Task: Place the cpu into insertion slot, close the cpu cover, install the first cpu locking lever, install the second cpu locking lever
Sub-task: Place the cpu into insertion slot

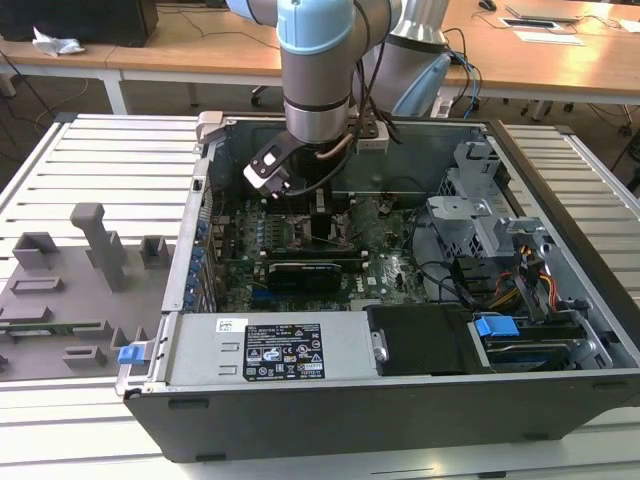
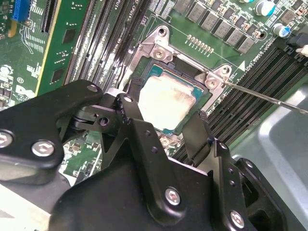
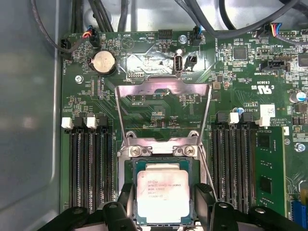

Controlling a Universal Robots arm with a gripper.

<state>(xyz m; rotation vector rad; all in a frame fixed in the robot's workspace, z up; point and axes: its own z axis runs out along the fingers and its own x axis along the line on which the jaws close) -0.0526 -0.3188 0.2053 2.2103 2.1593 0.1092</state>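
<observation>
Black pincer [image 2: 161, 118] fingers [image 2: 127, 108] fill the foreground of the second wrist view. They stand apart, one on each side of the cpu [image 2: 166, 102], and are not visibly pressing on it. The cpu lies flat in the insertion slot [image 3: 162, 159], silver face up, on the green motherboard [image 3: 86, 110]. The cpu cover [image 3: 163, 86] stands open behind the socket, and a thin locking lever [image 2: 269, 97] juts out, unlatched. In the exterior view the arm reaches down into the open computer case [image 1: 560, 200], which rests on a ribbed tabletop [image 1: 90, 160]. Judged from its form, the chip is light, thin and stiff, with a smooth top and delicate contacts beneath. Opposite side edges are the safe hold.
</observation>
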